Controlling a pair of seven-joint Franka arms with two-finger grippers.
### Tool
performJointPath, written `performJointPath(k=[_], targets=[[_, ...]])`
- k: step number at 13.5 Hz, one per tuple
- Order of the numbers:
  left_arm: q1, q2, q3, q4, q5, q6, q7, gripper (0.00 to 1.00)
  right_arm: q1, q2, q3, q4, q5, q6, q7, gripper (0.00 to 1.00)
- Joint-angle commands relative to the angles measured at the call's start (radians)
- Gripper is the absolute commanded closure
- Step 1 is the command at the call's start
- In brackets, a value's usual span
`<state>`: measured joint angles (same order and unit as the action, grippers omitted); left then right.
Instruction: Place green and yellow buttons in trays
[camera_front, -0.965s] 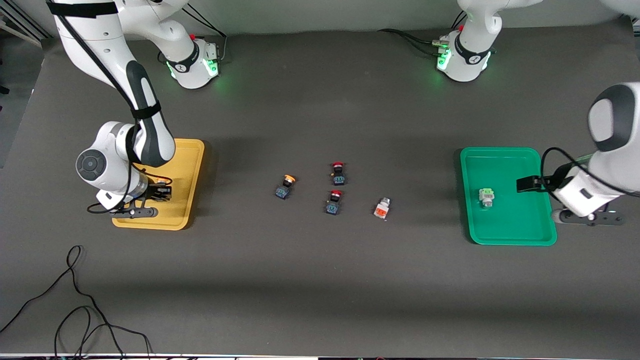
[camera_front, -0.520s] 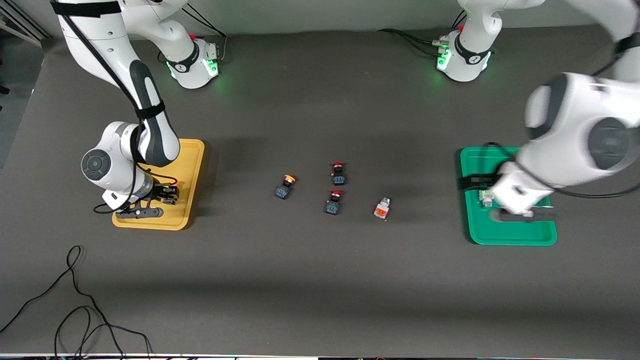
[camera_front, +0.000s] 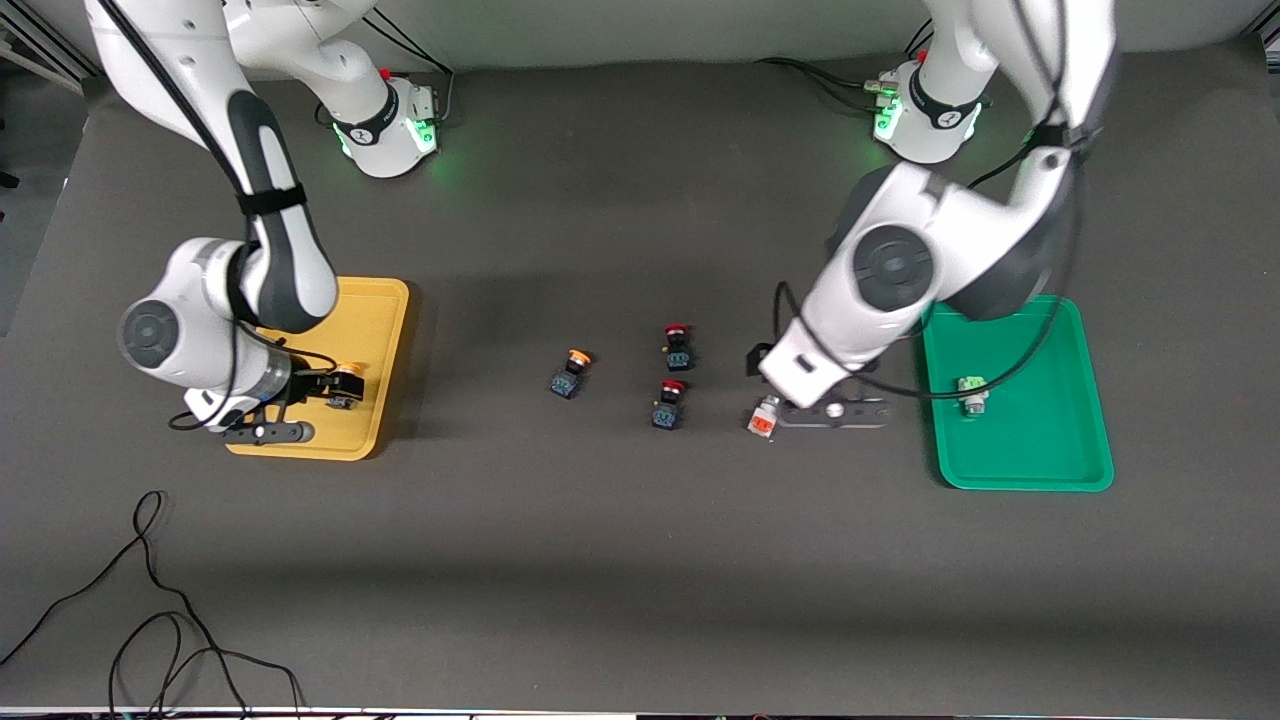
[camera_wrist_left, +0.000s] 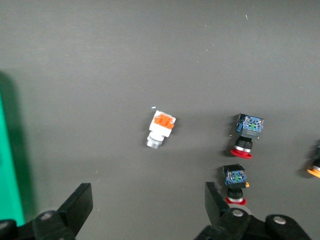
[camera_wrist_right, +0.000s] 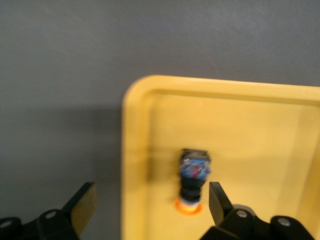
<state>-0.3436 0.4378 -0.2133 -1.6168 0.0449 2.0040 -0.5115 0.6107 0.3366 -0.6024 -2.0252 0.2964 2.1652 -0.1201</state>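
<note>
The front view shows the whole dark worktop (camera_front: 640, 560) with both trays. The yellow tray (camera_front: 375, 440) lies at the right arm's end. The green tray (camera_front: 1040, 450) lies at the left arm's end. Between them, on the bare worktop, sit four small buttons: an orange-yellow capped button (camera_front: 571, 373), two red-capped buttons (camera_front: 677, 347) (camera_front: 668, 404), and a white button with an orange-red end (camera_front: 764, 417).

The right gripper (camera_front: 300, 395) hangs low over the yellow tray. The right wrist view shows what the front view only partly shows: a second orange-yellow capped button (camera_wrist_right: 192, 184) lies on the tray floor, near the tray's rounded corner, and the jaws stand wide apart with the button loose between them.

The left gripper (camera_front: 835, 412) is high over the worktop, just beside the white button with the orange-red end. In the left wrist view its jaws are wide apart and hold nothing. That button (camera_wrist_left: 160, 129) lies on its side, apart from the jaws, with a strip of the green tray at the picture's edge.

Only the front view shows the white button with a green end (camera_front: 972, 392). It lies in the green tray, with plenty of bare floor around it.

A black cable (camera_front: 160, 620) curls on the worktop nearer the front camera than the yellow tray.
</note>
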Motion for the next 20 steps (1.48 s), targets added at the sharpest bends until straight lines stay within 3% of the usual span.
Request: performJointPath(k=[1,5,8,11,14,15,17,20], targets=[[-0.035,0.051,0.015,-0.050,0.041,0.100,0.011,0.00,0.069,0.002,-0.005,0.138,0.018,-0.134,0.164,0.00],[-0.054,0.155,0.015,-0.109,0.110,0.246,0.019,0.00,0.222,0.067,-0.004,0.239,0.021,-0.162,0.463,0.01],[-0.054,0.214,0.015,-0.138,0.135,0.335,0.018,0.00,0.296,0.191,0.026,0.344,0.076,-0.157,0.643,0.01],[-0.043,0.222,0.022,-0.134,0.144,0.352,0.018,0.03,0.322,0.312,0.061,0.425,0.145,-0.122,0.703,0.01],[-0.043,0.229,0.034,-0.129,0.145,0.383,0.018,0.08,0.342,0.387,0.107,0.421,0.205,-0.009,0.755,0.01],[-0.043,0.234,0.035,-0.129,0.145,0.384,0.018,0.15,0.353,0.409,0.107,0.419,0.205,0.008,0.758,0.01],[-0.043,0.236,0.037,-0.129,0.145,0.384,0.014,0.42,0.382,0.438,0.107,0.410,0.204,0.016,0.754,0.01],[-0.041,0.233,0.037,-0.127,0.144,0.384,0.001,0.64,0.405,0.429,0.107,0.350,0.204,0.016,0.744,0.02]])
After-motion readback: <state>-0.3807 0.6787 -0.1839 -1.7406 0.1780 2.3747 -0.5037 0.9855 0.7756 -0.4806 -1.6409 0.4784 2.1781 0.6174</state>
